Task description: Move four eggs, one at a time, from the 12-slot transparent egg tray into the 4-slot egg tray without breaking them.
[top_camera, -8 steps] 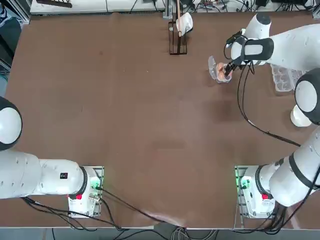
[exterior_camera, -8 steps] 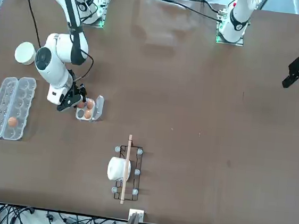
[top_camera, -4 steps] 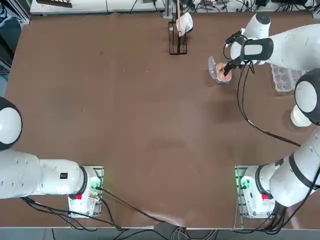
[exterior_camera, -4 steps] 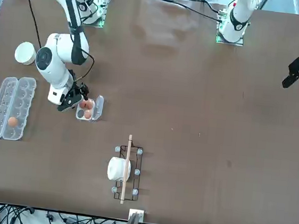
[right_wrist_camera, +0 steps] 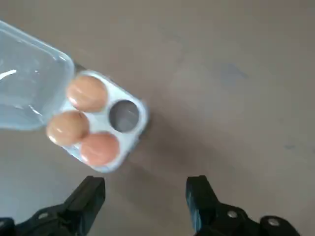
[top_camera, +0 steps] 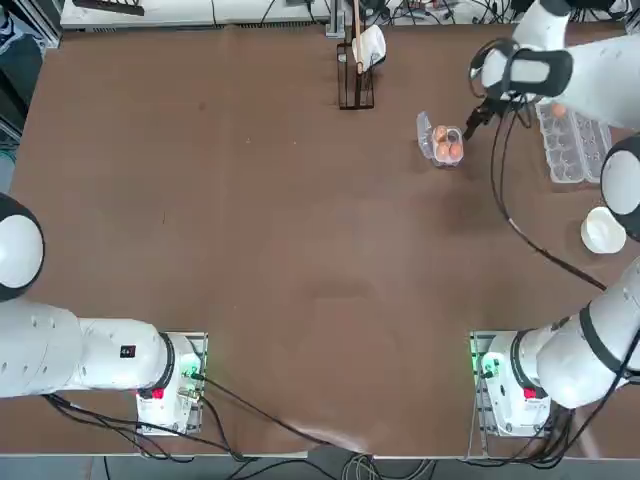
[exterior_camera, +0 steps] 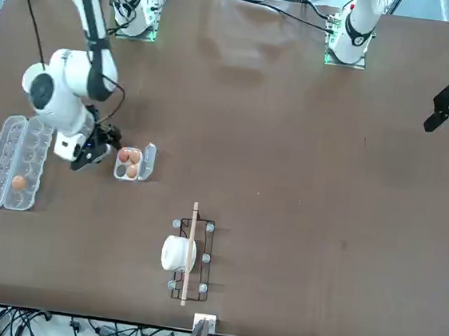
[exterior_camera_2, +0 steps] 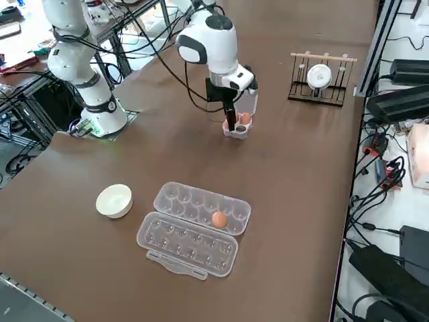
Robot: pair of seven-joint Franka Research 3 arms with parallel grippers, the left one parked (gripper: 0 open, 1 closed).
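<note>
The 4-slot egg tray (right_wrist_camera: 139,123) sits open with its flap lid (right_wrist_camera: 29,93) folded back. Three orange-brown eggs (right_wrist_camera: 87,92) fill three of its cups, and one cup (right_wrist_camera: 124,114) is bare. My right gripper (right_wrist_camera: 145,189) hangs open and empty above the table beside this tray (top_camera: 448,161), on the side toward the 12-slot transparent egg tray (top_camera: 570,160). The gripper (exterior_camera: 83,157) touches neither tray. The long carton (exterior_camera_2: 188,241) lies open with one egg (exterior_camera_2: 218,219) in it, and this egg (exterior_camera: 19,182) sits near the carton's far end.
A white bowl (top_camera: 603,230) stands near the long carton on the robot's side. A wire rack with a white mug (top_camera: 357,60) stands at the table's far edge. The right arm's cable (top_camera: 510,200) hangs over the table.
The gripper was low over the small tray with an egg. It has opened, left the egg in a cup, and risen away toward the long carton.
</note>
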